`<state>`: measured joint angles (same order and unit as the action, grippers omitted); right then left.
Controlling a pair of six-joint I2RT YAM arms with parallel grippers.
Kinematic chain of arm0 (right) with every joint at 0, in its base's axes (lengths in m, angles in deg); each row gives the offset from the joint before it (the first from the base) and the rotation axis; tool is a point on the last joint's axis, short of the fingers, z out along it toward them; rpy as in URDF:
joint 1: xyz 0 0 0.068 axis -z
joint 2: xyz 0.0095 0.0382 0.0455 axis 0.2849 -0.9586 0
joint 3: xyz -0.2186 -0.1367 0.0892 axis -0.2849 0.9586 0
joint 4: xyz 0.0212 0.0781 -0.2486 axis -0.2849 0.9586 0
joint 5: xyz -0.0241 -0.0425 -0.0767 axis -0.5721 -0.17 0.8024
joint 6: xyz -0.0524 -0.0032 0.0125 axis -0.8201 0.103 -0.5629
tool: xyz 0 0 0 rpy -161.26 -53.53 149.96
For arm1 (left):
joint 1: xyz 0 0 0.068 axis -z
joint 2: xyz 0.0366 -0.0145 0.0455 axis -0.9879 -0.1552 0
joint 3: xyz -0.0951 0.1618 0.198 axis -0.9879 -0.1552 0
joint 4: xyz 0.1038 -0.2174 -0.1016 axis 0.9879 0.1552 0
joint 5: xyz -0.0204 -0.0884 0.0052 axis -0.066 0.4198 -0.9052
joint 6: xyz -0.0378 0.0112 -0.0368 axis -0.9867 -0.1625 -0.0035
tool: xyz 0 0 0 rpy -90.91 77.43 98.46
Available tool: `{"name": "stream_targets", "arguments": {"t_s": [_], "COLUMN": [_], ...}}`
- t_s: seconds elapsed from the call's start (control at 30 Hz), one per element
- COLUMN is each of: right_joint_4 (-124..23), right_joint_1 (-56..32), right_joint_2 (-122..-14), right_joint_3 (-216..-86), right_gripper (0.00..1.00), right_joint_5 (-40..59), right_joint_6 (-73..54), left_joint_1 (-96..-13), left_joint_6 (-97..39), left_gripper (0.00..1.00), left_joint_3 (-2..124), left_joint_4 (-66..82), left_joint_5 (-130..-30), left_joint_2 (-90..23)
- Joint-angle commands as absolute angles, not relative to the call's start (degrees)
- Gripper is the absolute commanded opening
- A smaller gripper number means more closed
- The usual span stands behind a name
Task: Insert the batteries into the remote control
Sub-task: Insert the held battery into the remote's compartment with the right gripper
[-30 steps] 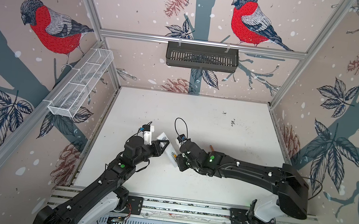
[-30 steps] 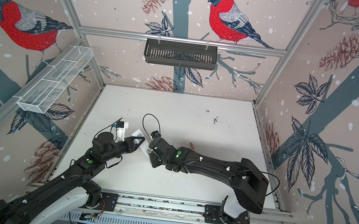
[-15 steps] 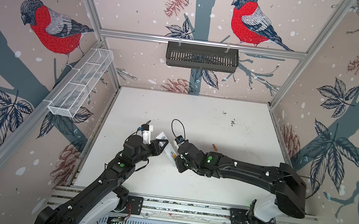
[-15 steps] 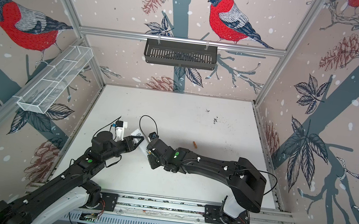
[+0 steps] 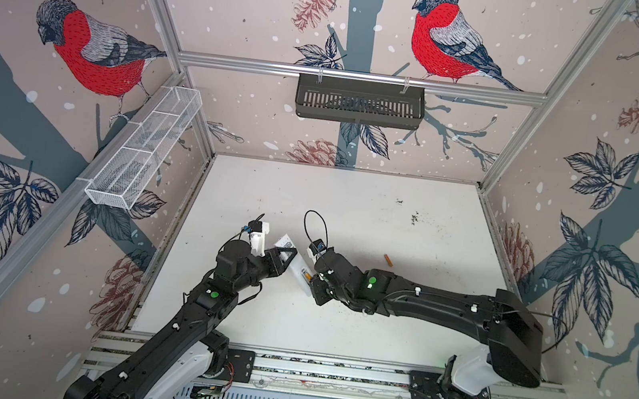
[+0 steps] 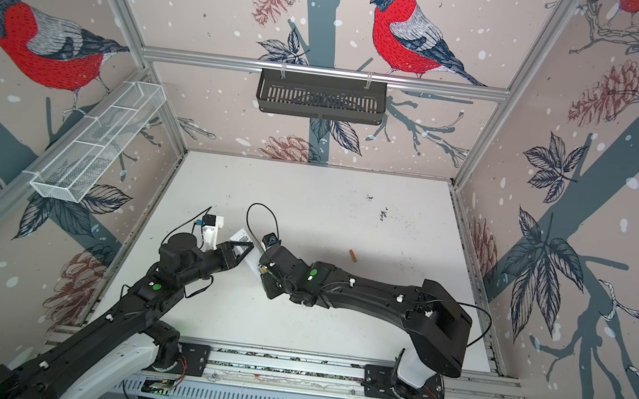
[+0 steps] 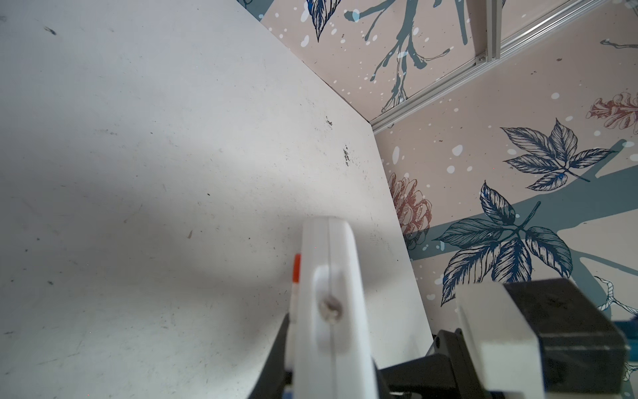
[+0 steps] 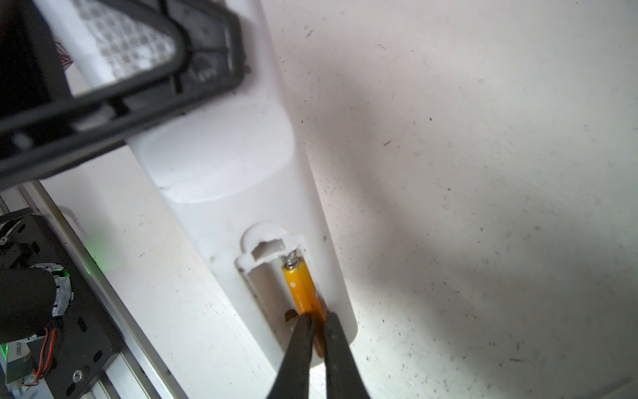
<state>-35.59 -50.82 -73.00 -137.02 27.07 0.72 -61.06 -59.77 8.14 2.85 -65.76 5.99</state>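
Note:
In both top views my left gripper (image 5: 287, 253) (image 6: 242, 247) is shut on the white remote control (image 5: 297, 267) (image 6: 250, 261) and holds it tilted above the table, back side up. The left wrist view shows the remote control (image 7: 331, 293) edge-on between the jaws. In the right wrist view its battery bay is uncovered. One orange battery (image 8: 299, 288) lies in the bay against a spring. My right gripper (image 8: 318, 323) (image 5: 313, 280) is shut, with its tips resting on that battery's near end. A second battery (image 5: 387, 260) (image 6: 352, 255) lies loose on the table to the right.
A black slotted basket (image 5: 360, 101) hangs on the back wall. A white mesh basket (image 5: 143, 152) hangs on the left wall. The arms' metal rail (image 5: 328, 371) runs along the table's front edge.
My right gripper has shifted slightly left toward the remote and closed its jaws. The left arm and the remote have barely moved.

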Motion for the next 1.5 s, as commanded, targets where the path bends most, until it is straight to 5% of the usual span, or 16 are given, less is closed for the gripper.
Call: {"name": "stream_targets", "arguments": {"t_s": [0.0, 1.1, 1.47], "right_joint_4": [-36.1, -34.1, -34.2], "right_joint_1": [-50.8, -52.4, -52.7], "right_joint_2": [-73.8, -73.0, -73.2], "right_joint_3": [-137.4, -137.1, -137.0], "right_gripper": [0.12, 0.26, 0.2], "right_joint_5": [27.3, 27.4, 28.1], "right_joint_6": [-0.6, -1.9, -2.2], "left_joint_1": [-62.0, -68.0, -68.4], "left_joint_6": [-62.8, -63.5, -63.0], "left_gripper": [0.0, 0.0, 0.0], "left_joint_3": [8.4, 5.9, 6.6], "left_joint_4": [-1.2, -1.3, -0.5], "left_joint_5": [-58.4, -56.0, -55.3], "left_joint_2": [7.0, 6.3, 6.4]}}
